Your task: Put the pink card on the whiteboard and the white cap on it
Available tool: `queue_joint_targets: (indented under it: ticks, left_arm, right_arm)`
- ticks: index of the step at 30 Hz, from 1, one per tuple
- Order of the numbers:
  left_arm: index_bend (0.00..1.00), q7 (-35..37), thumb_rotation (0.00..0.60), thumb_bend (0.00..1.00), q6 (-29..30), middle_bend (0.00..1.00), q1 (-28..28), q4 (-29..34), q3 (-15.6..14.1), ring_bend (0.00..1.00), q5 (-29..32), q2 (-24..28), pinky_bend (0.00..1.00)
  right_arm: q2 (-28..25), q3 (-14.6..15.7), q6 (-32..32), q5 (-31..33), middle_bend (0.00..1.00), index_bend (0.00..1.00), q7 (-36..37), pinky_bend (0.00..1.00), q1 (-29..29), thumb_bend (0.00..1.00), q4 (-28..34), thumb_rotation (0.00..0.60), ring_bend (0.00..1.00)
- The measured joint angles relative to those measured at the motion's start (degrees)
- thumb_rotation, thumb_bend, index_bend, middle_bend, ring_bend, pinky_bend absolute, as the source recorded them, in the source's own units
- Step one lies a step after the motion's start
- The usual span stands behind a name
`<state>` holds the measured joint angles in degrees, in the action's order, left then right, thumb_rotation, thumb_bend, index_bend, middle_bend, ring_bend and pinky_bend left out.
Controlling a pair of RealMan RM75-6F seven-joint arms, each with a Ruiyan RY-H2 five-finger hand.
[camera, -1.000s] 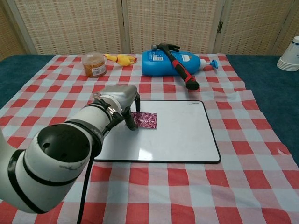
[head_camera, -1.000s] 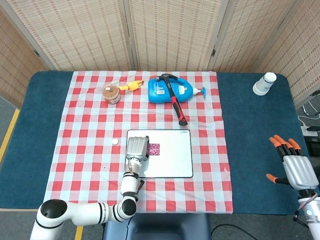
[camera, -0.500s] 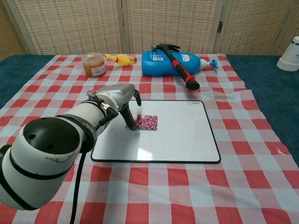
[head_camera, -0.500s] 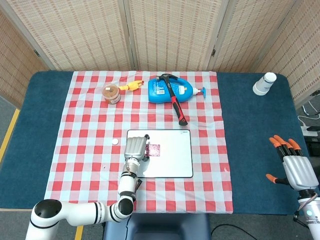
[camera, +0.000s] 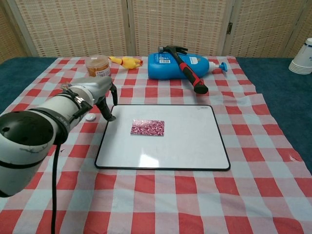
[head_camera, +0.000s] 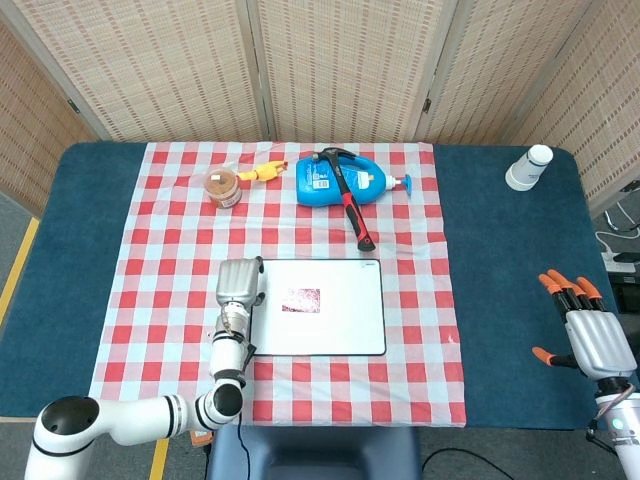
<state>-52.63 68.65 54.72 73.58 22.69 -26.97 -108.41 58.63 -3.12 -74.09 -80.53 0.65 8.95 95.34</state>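
Note:
The pink card [head_camera: 303,299] [camera: 147,127] lies flat on the left half of the whiteboard [head_camera: 345,320] [camera: 190,141], and nothing touches it. My left hand [head_camera: 238,285] [camera: 92,93] hovers just past the board's left edge with its fingers [camera: 109,113] hanging down and holding nothing. The white cap [camera: 90,117] sits on the checked cloth right under that hand; the head view hides it behind the hand. My right hand [head_camera: 590,335] rests far off at the table's right edge, fingers spread and empty.
At the back of the cloth are a small orange jar [camera: 98,67], a yellow rubber chicken [camera: 126,62], and a blue bottle [camera: 178,66] with a hammer [camera: 191,77] lying across it. A stack of white cups [head_camera: 528,167] stands at the far right corner.
My left hand has let go of the pink card and moved left off the whiteboard to above the white cap. The card stays on the board. The right hand has not moved.

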Motion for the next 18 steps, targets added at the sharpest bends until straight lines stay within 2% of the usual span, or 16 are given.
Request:
queue_joint_targets:
  ticks: [8, 18]
  left_arm:
    - [0.44, -0.73, 0.6, 0.27, -0.92, 1.0, -2.23, 2.7, -1.2, 1.0, 1.16, 5.1, 1.0]
    - [0.46, 1.05, 0.6, 0.27, -4.06, 1.0, -2.45, -0.28, -2.07, 1.0, 2.37, 4.53, 1.0]
  right_arm:
    - [0.48, -0.05, 0.35, 0.57, 0.0, 0.0, -1.23, 0.0, 0.22, 0.04, 0.14, 0.6, 0.0]
    - [0.51, -0.22, 0.41, 1.05, 0.0, 0.0, -1.23, 0.0, 0.26, 0.04, 0.09, 0.6, 0.0]
